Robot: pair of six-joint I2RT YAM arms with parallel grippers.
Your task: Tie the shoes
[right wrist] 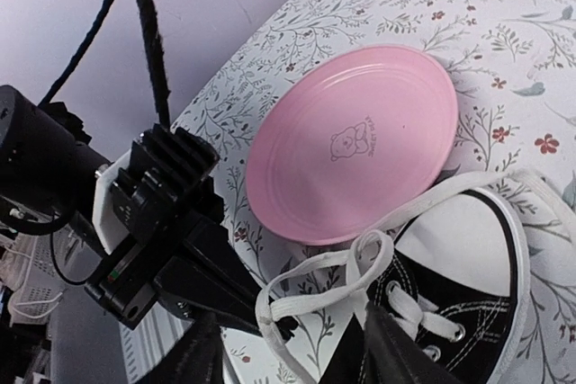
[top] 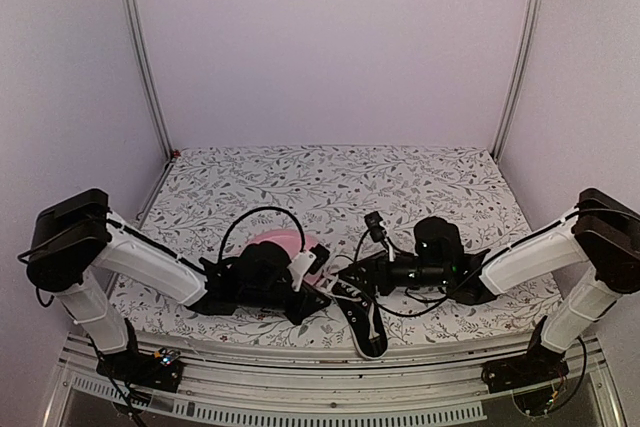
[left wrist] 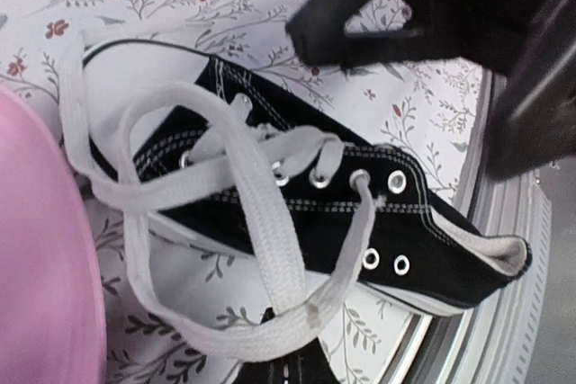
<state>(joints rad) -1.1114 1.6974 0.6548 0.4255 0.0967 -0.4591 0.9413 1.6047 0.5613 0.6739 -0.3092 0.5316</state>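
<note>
At the near edge of the flower-patterned counter (top: 330,177), between the two arms, lies the black sneaker (top: 367,329). Its heel is out by the metal rail (left wrist: 504,294) of that edge, and its white toe cap (right wrist: 459,231) points away toward the pink plate (right wrist: 360,132), which sits just beside it on the left arm's side. The laces (left wrist: 261,222) are untied and slack: they run loosely through the lower eyelets (left wrist: 360,177), cross over the tongue and spill off the shoe in a wide flat loop onto the cloth, with one band trailing past the toe close to the plate's rim. The left tool (right wrist: 268,317) is down low beside the shoe with its jaws closed tight. In the right wrist view the far end of that loop is nipped in its tip, and the left wrist view shows the same band of lace running straight across its dark fingertips (left wrist: 283,368). The right tool (right wrist: 292,359) hangs just above the front of the sneaker with its fingers parted a fair way, one on each side of the lacing. Nothing is caught between them; a strand of lace passes near but clear of both. In the top view the two wrists meet close together over the shoe.
</note>
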